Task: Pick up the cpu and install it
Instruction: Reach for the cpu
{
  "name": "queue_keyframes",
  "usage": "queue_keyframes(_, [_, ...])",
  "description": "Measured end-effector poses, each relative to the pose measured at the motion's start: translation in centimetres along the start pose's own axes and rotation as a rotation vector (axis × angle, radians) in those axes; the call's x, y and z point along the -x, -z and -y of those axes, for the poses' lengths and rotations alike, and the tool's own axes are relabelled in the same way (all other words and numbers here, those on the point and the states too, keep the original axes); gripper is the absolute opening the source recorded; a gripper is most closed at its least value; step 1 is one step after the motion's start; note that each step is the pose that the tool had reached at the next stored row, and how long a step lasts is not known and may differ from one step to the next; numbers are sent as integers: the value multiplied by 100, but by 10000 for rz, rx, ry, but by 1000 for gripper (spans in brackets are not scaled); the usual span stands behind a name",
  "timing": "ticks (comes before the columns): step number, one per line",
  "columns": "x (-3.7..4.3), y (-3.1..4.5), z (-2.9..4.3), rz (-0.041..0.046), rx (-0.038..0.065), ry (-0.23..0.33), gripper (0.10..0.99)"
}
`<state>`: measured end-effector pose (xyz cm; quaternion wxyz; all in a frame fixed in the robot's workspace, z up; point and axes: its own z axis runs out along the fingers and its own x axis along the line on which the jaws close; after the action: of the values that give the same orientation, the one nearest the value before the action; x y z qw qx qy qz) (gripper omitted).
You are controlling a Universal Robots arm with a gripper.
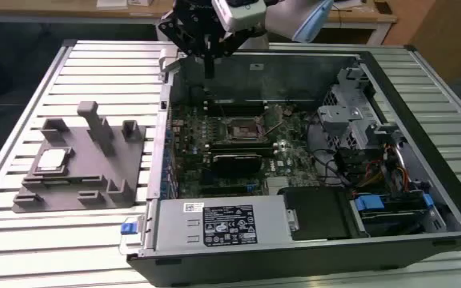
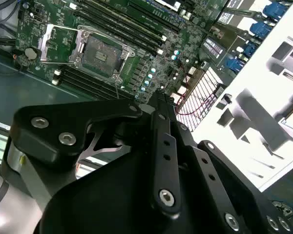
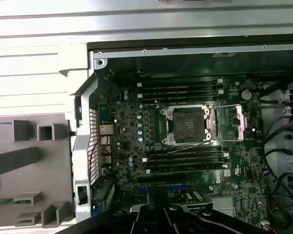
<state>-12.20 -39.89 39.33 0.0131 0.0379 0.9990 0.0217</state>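
The cpu (image 1: pixel 52 159), a small pale silver square, lies flat in the grey plastic fixture (image 1: pixel 78 162) on the table at the exterior view's left. My gripper (image 1: pixel 209 72) hangs over the far edge of the open computer case (image 1: pixel 311 240), well away from the cpu. Its black fingers meet at the tip, shut with nothing between them, as the second wrist view shows from behind the gripper (image 2: pixel 159 95). On the motherboard the empty cpu socket (image 1: pixel 242 128) (image 3: pixel 186 125) (image 2: pixel 100 51) stands uncovered, its metal load plate (image 3: pixel 239 124) swung open beside it.
The case lies on a slatted metal table (image 1: pixel 94 78). Inside are memory slots (image 3: pixel 180 90), a black module (image 1: pixel 235 162), a drive cage (image 1: pixel 350 114), cables (image 1: pixel 374 174) and a power supply (image 1: pixel 222 225). The fixture has several upright blocks (image 1: pixel 94 120).
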Motion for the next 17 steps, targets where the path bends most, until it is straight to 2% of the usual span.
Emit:
queue_keyframes(8, [-12,0,1,0,0,-1,106])
queue_keyframes(17, [-80,2,6,0,0,1,106])
